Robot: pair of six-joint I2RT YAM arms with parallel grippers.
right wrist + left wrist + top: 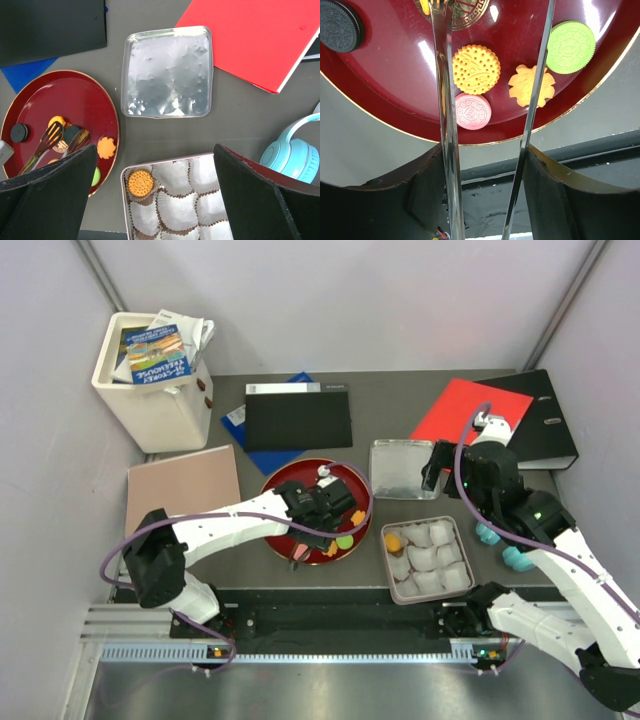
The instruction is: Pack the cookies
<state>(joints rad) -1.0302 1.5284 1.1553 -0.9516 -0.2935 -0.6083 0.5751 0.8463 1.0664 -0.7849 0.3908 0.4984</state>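
Left wrist view looks down the tongs (pixel 445 100) onto the red plate (pixel 395 95), where the loose cookies lie. At the far left is a black sandwich cookie (pixel 340 25), well apart from the rest. The left gripper (pixel 485 170) grips the tongs by their arms, its jaws part closed on them, and the two blades stand apart with nothing caught between them. Between the blades lie the round orange cookie (pixel 476 69) and, touching its near edge, the pink cookie (pixel 472 111). The right blade crosses the orange flower cookie (pixel 520 87), and the green cookie (pixel 570 47) sits outside it. The step in hand looks like picking one piece. A straight squeeze from here would likely trap two at once or push the flower sideways, so the blades should first centre on a single cookie, probably the round orange one, and drop low to meet its rim before closing gently. The plate is glossy, so a shallow pinch could let the piece skate. To the right the biscuit tin (pixel 220 165) holds one packed orange cookie (pixel 140 183) in its far-left paper cup, and the other cups that show are free. The right gripper (pixel 155 150) hangs above the tin with its jaws spread wide and nothing in them.
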